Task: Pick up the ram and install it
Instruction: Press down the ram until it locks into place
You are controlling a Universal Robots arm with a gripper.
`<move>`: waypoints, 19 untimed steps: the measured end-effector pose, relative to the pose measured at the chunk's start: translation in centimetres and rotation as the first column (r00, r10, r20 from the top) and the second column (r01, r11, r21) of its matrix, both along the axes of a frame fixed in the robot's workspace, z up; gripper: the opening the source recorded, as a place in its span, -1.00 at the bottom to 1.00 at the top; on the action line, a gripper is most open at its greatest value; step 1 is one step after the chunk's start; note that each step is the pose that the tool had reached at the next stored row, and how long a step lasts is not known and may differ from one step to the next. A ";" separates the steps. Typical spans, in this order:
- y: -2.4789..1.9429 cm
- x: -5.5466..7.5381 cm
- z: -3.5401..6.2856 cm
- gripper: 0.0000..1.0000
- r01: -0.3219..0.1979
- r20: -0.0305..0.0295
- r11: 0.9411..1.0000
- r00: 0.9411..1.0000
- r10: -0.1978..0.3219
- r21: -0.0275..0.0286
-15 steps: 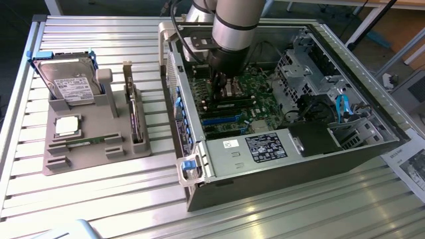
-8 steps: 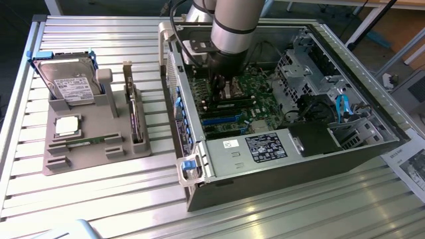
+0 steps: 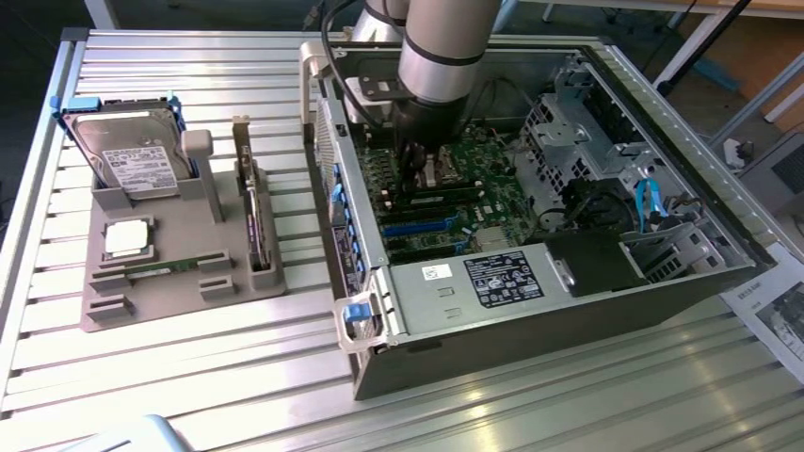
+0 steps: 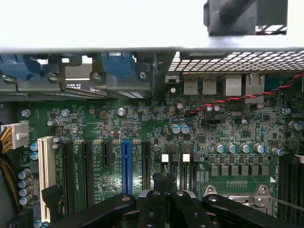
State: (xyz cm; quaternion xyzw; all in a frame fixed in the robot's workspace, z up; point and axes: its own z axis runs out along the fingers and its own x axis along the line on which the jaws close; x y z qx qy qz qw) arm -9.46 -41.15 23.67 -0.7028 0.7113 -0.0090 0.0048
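Observation:
A ram (image 3: 161, 272), a thin green strip, lies in a holder at the front of the grey fixture tray (image 3: 151, 311), left of the computer in the exterior view. My gripper (image 3: 421, 162) hangs inside the open computer case (image 3: 528, 282), low over the green motherboard (image 3: 484, 202) beside the silver processor socket (image 3: 442, 174). In the wrist view my gripper (image 4: 164, 184) is shut, its dark fingertips (image 4: 156, 197) pressed together above the board between the blue card slot (image 4: 126, 164) and the socket (image 4: 240, 192). Black memory slots (image 4: 287, 180) lie off to one side.
The tray also holds a hard drive (image 3: 132, 155), a square silver chip (image 3: 128, 237) and an upright dark card (image 3: 255, 226). The case walls, the drive cage (image 3: 578, 132) and the silver power supply (image 3: 590, 264) ring the motherboard. A slatted metal table (image 3: 188, 377) surrounds everything.

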 end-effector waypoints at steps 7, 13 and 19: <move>-0.01 0.0 -0.17 -0.80 0.000 0.000 1.000 1.000 0.000 0.000; -0.01 0.0 -0.24 -0.80 0.000 0.000 1.000 1.000 0.000 0.000; -0.01 0.0 -0.40 -0.80 0.000 0.000 1.000 1.000 0.000 0.000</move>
